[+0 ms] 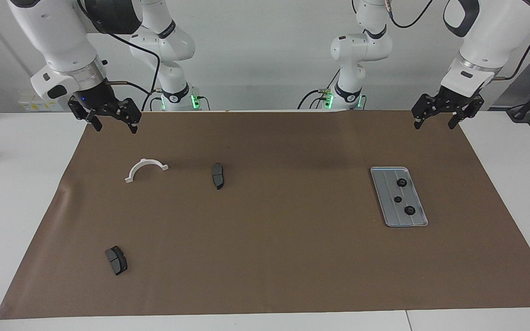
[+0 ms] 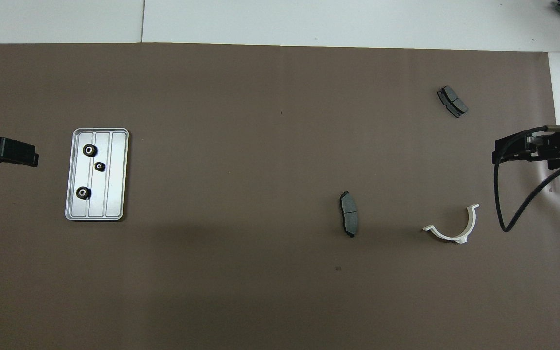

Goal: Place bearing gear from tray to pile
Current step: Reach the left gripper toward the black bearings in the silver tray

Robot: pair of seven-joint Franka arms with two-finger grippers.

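Three black bearing gears (image 1: 402, 182) (image 1: 398, 199) (image 1: 409, 210) sit in the tray (image 1: 419, 219). The mat holds two brake pads (image 1: 218, 175) (image 1: 116, 260) and one white bracket (image 1: 146, 169). My left gripper (image 1: 437, 120) and right gripper (image 1: 114, 124) hang empty, fingers apart.

White wall (image 1: 265, 55), white table (image 1: 21, 193), brown mat (image 1: 269, 257)

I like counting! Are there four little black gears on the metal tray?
No, the tray holds only three gears, lined up along its length.
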